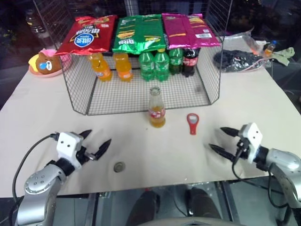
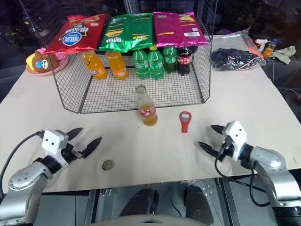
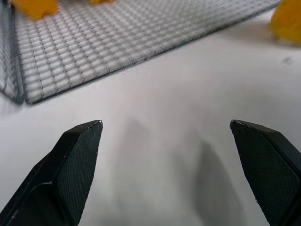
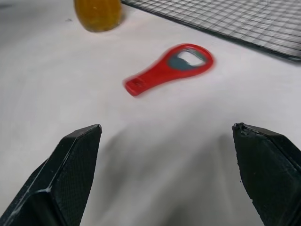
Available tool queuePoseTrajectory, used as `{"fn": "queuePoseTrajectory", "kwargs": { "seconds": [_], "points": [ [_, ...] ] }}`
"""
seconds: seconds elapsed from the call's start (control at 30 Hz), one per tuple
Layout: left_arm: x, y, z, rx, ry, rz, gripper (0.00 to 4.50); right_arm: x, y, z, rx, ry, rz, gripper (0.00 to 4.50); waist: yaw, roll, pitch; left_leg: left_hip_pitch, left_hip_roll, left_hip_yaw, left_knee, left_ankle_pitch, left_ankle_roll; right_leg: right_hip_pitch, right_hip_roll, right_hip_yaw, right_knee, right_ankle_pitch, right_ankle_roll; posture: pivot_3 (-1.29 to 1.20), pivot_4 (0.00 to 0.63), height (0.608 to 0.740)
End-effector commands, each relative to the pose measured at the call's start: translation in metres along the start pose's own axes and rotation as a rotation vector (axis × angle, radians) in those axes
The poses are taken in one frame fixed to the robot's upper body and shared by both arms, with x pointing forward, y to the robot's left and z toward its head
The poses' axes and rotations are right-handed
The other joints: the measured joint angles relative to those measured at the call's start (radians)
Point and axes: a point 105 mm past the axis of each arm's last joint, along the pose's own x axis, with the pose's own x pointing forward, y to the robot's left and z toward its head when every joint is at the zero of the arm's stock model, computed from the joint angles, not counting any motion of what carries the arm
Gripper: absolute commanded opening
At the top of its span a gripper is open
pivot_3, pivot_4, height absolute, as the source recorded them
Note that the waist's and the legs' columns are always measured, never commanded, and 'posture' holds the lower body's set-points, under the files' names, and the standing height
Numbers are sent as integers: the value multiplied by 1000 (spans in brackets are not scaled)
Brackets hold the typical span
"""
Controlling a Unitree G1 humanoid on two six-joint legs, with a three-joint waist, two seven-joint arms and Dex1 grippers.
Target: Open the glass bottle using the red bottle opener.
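Pale bench (image 1: 42, 117) carries the bottle (image 1: 156, 108) upright before the wire rack (image 1: 141, 94). Just right lies the opener (image 1: 192, 123), flat, head toward the rack. Left claw (image 1: 96, 143) and right claw (image 1: 220, 139) hover empty, fingers apart.

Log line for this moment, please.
glass bottle: upright, uncapped | red bottle opener: flat beside it | left gripper: open | right gripper: open
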Motion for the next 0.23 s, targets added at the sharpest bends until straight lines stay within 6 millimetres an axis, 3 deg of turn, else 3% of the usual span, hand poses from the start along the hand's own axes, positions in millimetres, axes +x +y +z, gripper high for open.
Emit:
{"fn": "queuePoseTrajectory", "kwargs": {
  "seconds": [0.03, 0.23],
  "points": [
    [-11, 4, 2, 31, 4, -11, 4500, -19, -9, 8, -61, -86, -2, 4478, 0, 0, 0, 0, 0, 0, 0, 0, 0, 0, 0, 0, 0, 0, 0, 0, 150, 740],
    [-18, -6, -4, 17, 49, -76, 4500, -33, -15, 1, -50, -113, -10, 4478, 0, -1, 1, 2, 0, 0, 0, 0, 0, 2, -1, 0, 0, 0, 0, 0, 150, 740]
  ]
}}
